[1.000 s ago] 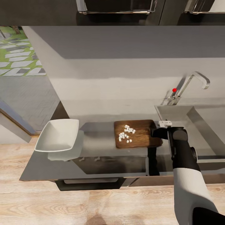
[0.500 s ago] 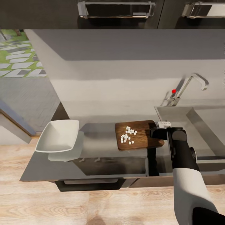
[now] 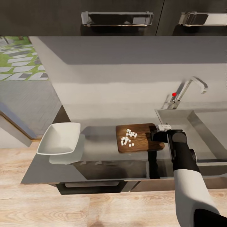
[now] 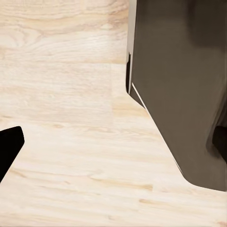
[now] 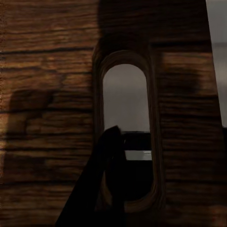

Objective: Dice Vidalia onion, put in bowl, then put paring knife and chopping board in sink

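- Onion dice [image 3: 128, 137] lie on the board [image 3: 143, 143], so cutting is done
- My right gripper [image 3: 156, 136] pinches the board's handle end
- Bowl [image 3: 59, 138] unfilled; sink [image 3: 176, 115] step remains

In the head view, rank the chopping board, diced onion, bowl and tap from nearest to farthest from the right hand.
1. chopping board: at the right hand, gripped by its edge.
2. diced onion: on the board's left half.
3. tap: behind, over the sink.
4. bowl: far left on the countertop.

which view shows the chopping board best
The head view: the whole chopping board lies on the countertop with the diced onion on it. The right wrist view shows its handle slot close up; the left wrist view shows floor and cabinet.
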You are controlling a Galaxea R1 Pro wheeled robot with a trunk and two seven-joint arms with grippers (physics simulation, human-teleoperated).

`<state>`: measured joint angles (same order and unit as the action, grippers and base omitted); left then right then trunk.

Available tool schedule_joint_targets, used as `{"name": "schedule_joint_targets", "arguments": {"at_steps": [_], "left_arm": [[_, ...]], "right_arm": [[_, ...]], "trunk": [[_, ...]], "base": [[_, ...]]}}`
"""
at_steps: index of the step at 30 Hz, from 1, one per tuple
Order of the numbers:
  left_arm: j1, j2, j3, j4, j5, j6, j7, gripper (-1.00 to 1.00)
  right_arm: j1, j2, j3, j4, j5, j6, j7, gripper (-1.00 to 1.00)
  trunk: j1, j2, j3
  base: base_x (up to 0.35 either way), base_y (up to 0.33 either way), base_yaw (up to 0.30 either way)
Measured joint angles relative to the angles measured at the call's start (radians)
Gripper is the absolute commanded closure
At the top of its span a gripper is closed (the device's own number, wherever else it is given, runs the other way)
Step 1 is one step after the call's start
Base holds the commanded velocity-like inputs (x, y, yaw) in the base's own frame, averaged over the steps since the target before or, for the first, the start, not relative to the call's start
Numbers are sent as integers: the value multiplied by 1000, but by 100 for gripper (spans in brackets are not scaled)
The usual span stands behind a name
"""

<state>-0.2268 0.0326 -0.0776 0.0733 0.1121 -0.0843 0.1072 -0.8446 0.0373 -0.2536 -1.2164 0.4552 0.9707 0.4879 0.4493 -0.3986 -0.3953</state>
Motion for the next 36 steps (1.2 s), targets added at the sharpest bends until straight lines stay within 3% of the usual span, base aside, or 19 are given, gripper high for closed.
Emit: {"name": "schedule_joint_targets", "arguments": {"at_steps": [25,36], "left_arm": [[0,0,0,1,0,0,-1,-100],[0,0,0,1,0,0,-1,-100]], "right_arm": [[0,0,0,19,0,7,-2,100],[1,0,0,18,1,5,-3,100]], "trunk": [[0,0,39],[0,0,57]], "base": [[0,1,0],[-44,135,0]]}}
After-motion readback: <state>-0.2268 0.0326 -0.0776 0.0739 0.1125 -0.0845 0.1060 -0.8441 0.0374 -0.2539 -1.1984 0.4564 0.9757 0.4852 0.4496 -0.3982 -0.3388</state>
